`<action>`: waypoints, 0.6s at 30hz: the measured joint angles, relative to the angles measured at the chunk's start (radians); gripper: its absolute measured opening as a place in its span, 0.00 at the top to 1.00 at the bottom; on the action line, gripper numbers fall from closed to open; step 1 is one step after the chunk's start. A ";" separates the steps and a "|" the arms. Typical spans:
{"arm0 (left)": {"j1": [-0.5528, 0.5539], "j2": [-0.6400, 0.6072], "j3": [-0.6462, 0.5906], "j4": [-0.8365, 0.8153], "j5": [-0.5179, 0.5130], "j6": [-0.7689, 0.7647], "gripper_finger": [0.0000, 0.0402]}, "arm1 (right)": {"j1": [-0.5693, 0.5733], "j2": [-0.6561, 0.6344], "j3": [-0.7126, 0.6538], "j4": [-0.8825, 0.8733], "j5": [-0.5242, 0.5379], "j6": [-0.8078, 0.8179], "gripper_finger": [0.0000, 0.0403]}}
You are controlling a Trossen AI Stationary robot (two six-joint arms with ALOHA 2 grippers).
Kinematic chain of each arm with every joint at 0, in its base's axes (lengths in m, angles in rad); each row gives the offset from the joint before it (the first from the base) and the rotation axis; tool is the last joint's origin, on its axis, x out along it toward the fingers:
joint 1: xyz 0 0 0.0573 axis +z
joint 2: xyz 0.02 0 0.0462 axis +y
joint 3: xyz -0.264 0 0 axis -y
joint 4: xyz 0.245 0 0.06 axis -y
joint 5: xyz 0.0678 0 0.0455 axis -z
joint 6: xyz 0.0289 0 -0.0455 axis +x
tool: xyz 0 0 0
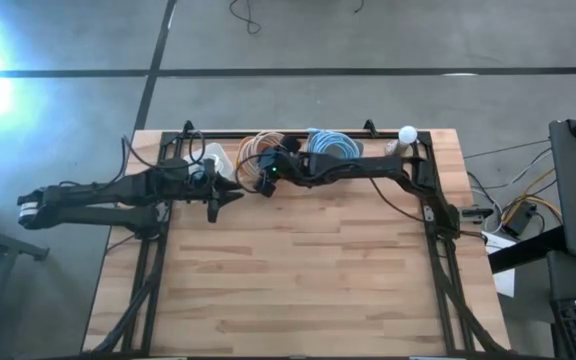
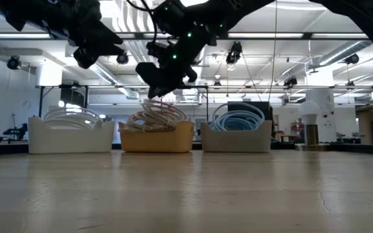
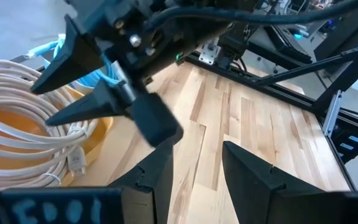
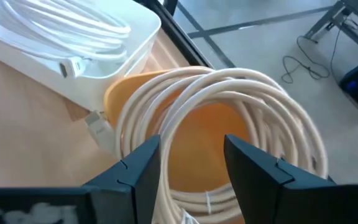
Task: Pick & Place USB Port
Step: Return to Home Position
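Over the pale wooden plank worktop (image 1: 298, 270), the left end effector (image 3: 197, 149) hangs released and empty, close beside the right end effector (image 4: 191, 143), also released, just above the yellow plastic bin (image 2: 157, 138). The coiled beige display cables (image 4: 241, 87) lie in that bin at the far edge, between a white plastic bin (image 2: 70, 137) and a pale bin (image 2: 237, 141) of blue cable.

Four cameras, one worktop (image 1: 298, 280): overhead, surface-level and one per wrist.
The high view looks straight down on the whole worktop and both arms. The low view sits at surface height, facing level across the boards to the yellow bin (image 2: 157, 137) and the room behind. The left wrist view looks past its own jaws, close on the right gripper (image 3: 42, 106); the right wrist view hangs close above that bin. Low and wrist views share it.
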 joint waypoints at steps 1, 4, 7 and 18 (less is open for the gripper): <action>-0.001 -0.003 0.000 0.000 0.000 0.000 0.66 | 0.002 -0.011 0.000 -0.014 -0.001 -0.001 0.57; -0.001 -0.017 0.000 0.000 0.000 0.004 0.66 | 0.010 -0.051 0.000 -0.065 -0.002 0.000 0.57; -0.001 -0.039 0.000 0.000 0.000 0.011 0.66 | 0.029 -0.105 0.000 -0.147 -0.005 0.002 0.57; -0.007 -0.189 0.000 -0.007 0.000 0.147 0.66 | 0.176 -0.396 -0.123 -0.301 -0.009 0.002 0.58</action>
